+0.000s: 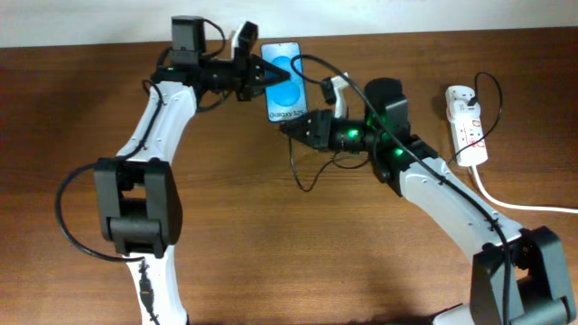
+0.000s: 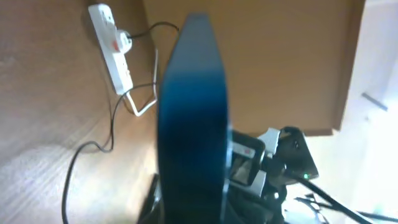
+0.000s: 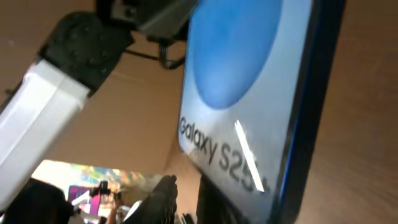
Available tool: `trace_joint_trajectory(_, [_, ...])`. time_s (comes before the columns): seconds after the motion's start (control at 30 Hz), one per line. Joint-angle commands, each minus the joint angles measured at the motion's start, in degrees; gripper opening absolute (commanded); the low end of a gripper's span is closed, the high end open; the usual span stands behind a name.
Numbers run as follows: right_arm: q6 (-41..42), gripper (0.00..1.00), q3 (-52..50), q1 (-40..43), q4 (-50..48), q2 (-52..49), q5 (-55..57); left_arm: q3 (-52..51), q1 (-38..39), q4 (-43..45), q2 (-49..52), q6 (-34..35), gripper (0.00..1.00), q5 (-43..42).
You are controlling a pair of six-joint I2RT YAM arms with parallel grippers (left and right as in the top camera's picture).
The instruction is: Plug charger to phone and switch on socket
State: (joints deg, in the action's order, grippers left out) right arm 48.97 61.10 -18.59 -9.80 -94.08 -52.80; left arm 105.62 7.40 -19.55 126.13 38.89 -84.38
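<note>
The phone (image 1: 287, 90), blue screen with "Galaxy S25" text, is held off the table at the back centre. My left gripper (image 1: 269, 76) is shut on its left side; in the left wrist view the phone (image 2: 189, 112) stands edge-on between the jaws (image 2: 189, 208). My right gripper (image 1: 291, 128) is at the phone's lower edge, opening at the charger's plug tip; its thin black cable (image 1: 296, 176) dangles below. The right wrist view shows the screen (image 3: 249, 81) close above the jaws (image 3: 193, 202); the plug itself is hard to make out. The white socket strip (image 1: 467, 122) lies far right.
The socket strip (image 2: 112, 43) has a plug in it and a thick white cord (image 1: 515, 206) running to the right edge. The thin black cable (image 2: 78, 162) trails across the brown wooden table (image 1: 226, 226). Both arms crowd the back centre.
</note>
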Motion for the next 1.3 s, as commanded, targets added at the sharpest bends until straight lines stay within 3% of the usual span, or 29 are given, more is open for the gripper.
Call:
trace_joint_trajectory(0.0, [-0.9,0.25,1.4,0.6,-1.2,-0.2,2.0,0.2,0.7,-0.4,-0.3,-0.5,0.0,-5.2])
trace_joint_trajectory(0.17, [-1.7,0.28,1.4,0.7,-1.2,-0.2,1.8,0.2,-1.4,-0.1,-0.3,-1.4,0.0,-5.2])
trace_joint_trajectory(0.23, [-1.7,0.49,1.4,1.6,-1.2,-0.2,1.7,0.2,-2.7,0.5,-0.3,-4.7,0.0,-5.2])
trace_joint_trajectory(0.3, [-1.7,0.57,1.4,3.0,-1.1,-0.2,1.0,0.2,-3.7,0.5,-0.3,-7.5,0.0,-5.2])
trace_joint_trajectory(0.43, [-4.3,0.62,1.4,6.9,2.8,-0.2,0.7,-0.6,-4.9,0.4,-0.3,-16.3,0.0,-5.2])
trace_joint_trajectory(0.57, [-9.8,0.67,1.4,10.0,10.4,-0.2,1.4,-5.6,-4.8,0.1,-0.3,-16.7,0.0,1.4])
trace_joint_trajectory(0.7, [-12.6,0.7,1.4,10.9,15.6,-0.2,3.9,-8.1,-4.8,-8.5,-0.3,-17.6,0.0,14.4])
trace_joint_trajectory(0.8, [-13.2,0.71,1.4,10.9,16.8,-0.2,5.3,-8.1,-4.7,-9.3,-0.3,-18.0,0.0,14.4])
trace_joint_trajectory(0.93, [-14.3,0.71,1.4,10.9,18.3,-0.2,5.4,-7.2,-3.3,-17.3,-0.3,-21.6,0.0,26.5])
trace_joint_trajectory(1.07, [-15.6,0.71,1.4,10.9,20.0,-0.2,6.1,2.8,0.1,-32.7,-0.3,-27.6,0.0,36.6])
trace_joint_trajectory(1.13, [-15.6,0.71,1.4,10.9,20.7,-0.2,6.2,8.6,1.2,-37.6,-0.3,-28.3,0.0,36.9])
trace_joint_trajectory(1.2, [-15.8,0.71,1.4,10.8,21.3,-0.2,6.3,9.3,1.2,-41.5,-0.3,-29.8,0.0,37.9])
trace_joint_trajectory(1.27, [-16.0,0.71,1.4,10.7,21.9,-0.2,6.6,9.3,1.4,-45.3,0.4,-32.3,0.0,44.2])
